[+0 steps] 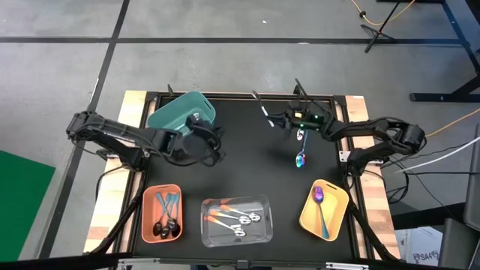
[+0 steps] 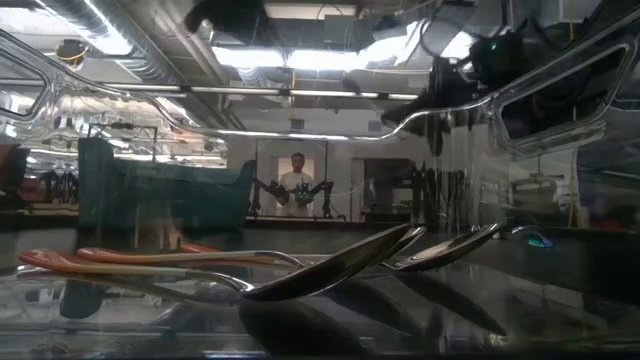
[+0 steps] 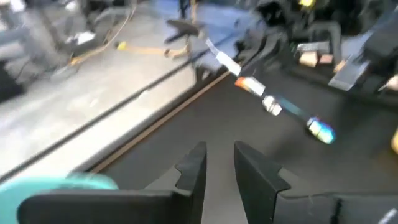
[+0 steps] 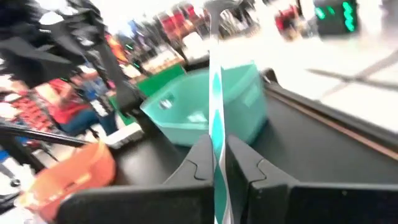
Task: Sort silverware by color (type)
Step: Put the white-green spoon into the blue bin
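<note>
My right hand [image 1: 298, 120] is at the far side of the tabletop [image 1: 247, 165]. It is clenched on a spoon [image 4: 217, 124] with a teal handle. The handle sticks up between my two fingers [image 4: 198, 163]. Another spoon [image 1: 301, 159] with a shiny bowl lies on the tabletop just in front of that hand.

My left hand [image 1: 217, 142] is beside the teal bin [image 1: 180, 114]. Its fingers [image 3: 193, 169] are a little apart and hold nothing.

Near me stand three bins. The salmon bin [image 1: 148, 225] holds black spoons [image 1: 166, 223] with teal handles. The clear bin [image 1: 264, 225] holds silver spoons [image 1: 238, 219] with orange handles. The yellow bin [image 1: 307, 214] holds one purple spoon [image 1: 319, 201].
</note>
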Action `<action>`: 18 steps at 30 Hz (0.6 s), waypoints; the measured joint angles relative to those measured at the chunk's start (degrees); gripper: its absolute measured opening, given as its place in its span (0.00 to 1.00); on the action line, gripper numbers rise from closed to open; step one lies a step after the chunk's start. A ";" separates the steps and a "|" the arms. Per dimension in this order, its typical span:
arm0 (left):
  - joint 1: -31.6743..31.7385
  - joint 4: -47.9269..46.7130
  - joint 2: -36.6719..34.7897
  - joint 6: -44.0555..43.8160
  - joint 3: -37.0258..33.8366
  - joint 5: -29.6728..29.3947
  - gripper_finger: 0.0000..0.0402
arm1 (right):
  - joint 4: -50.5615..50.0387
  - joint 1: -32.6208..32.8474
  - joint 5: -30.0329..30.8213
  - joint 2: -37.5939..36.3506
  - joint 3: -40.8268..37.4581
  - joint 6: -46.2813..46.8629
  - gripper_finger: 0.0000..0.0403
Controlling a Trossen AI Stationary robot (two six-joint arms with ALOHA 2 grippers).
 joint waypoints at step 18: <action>9.38 24.32 1.57 23.30 -0.02 33.74 0.19 | 12.10 19.57 6.13 -0.07 4.41 -6.82 0.01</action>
